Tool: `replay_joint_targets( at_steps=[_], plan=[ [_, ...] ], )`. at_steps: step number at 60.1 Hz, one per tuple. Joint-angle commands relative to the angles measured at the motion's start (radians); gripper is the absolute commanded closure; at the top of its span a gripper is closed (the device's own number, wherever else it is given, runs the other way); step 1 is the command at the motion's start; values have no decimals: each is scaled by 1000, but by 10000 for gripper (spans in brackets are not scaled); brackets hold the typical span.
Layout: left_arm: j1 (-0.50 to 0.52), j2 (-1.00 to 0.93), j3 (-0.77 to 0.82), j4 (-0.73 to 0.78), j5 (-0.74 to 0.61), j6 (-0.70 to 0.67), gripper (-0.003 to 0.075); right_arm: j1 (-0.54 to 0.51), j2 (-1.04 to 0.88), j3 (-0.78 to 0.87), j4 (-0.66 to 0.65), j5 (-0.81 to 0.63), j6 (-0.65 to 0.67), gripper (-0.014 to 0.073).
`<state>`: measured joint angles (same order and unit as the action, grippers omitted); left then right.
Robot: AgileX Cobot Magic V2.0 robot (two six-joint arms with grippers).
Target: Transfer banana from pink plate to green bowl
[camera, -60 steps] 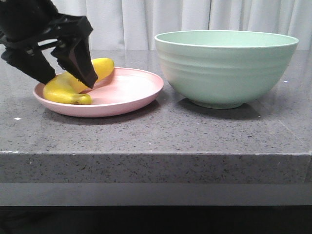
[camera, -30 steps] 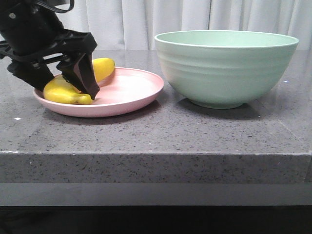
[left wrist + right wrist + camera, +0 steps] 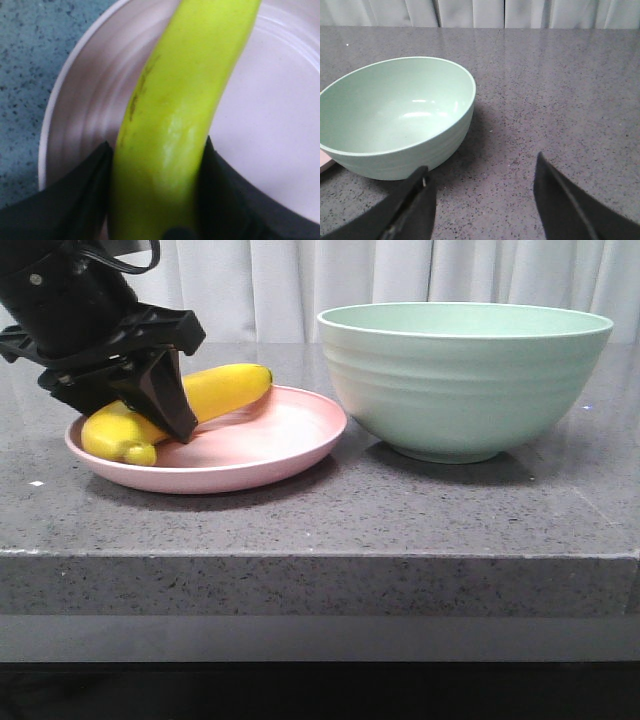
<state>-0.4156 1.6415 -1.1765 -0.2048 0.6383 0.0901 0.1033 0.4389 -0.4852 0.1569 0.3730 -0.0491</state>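
Note:
The yellow banana (image 3: 220,390) lies across the pink plate (image 3: 270,440) at the left of the table, its right end raised over the plate. My left gripper (image 3: 150,425) is shut on the banana's middle; in the left wrist view the banana (image 3: 180,100) fills the gap between both black fingers (image 3: 75,200), with the pink plate (image 3: 270,125) under it. The plate's right side looks tipped up slightly. The green bowl (image 3: 465,375) stands empty to the plate's right. My right gripper (image 3: 482,200) is open and empty above bare table beside the green bowl (image 3: 395,115).
The grey speckled table (image 3: 320,510) has its front edge near the camera. White curtains (image 3: 400,270) hang behind. No clear gap of tabletop separates plate and bowl.
My left gripper has closed on the banana and turned it, its right end swinging up and rightwards. The plate has shifted a little to the right.

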Motion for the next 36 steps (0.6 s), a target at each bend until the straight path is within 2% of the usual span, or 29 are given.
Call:
replay_joint_targets(
  at_steps=[1,20,36],
  plan=[
    [0,-37,-31,-14,-115,-9,513,-1,12,-37,-3,-77,-2,137],
    [0,-47,-31,-14,-300,-9,513,-1,12,-37,-3,-73,-2,137],
    [-21,-208,-26,-14,-335,2,513,-1,13,-38,16,-72,-2,137]
  ],
)
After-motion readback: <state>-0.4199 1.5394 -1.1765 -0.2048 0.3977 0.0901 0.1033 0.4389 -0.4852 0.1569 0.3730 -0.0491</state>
